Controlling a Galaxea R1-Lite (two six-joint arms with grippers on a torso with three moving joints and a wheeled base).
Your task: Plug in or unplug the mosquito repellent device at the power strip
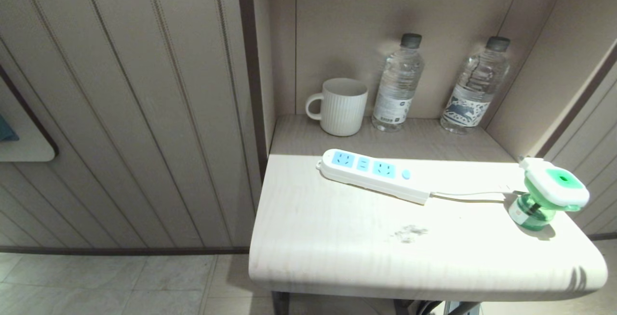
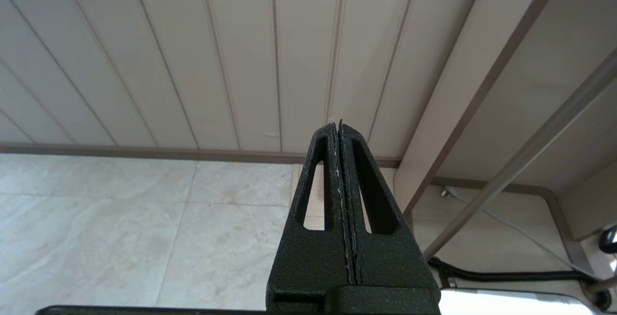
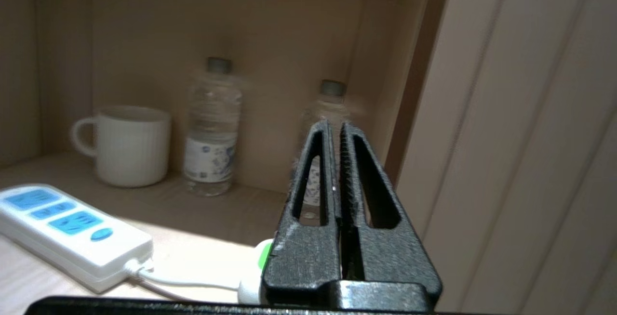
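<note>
We found the mosquito repellent device [image 1: 549,194] unplugged on the table just below our clenched, empty right gripper [image 3: 336,129], the power strip [image 1: 373,174] well aside; plugging in remained undone.

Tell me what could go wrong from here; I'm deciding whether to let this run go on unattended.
1. The mosquito repellent device stands unplugged near the right edge of the table, its head tilted over the bottle; a nudge could tip it or push it off.
2. The right gripper is shut and empty just above the device; unless it reopens, it would likely shove rather than grasp.
3. The power strip lies loose, so pushing the plug in one-handed might slide it.
</note>
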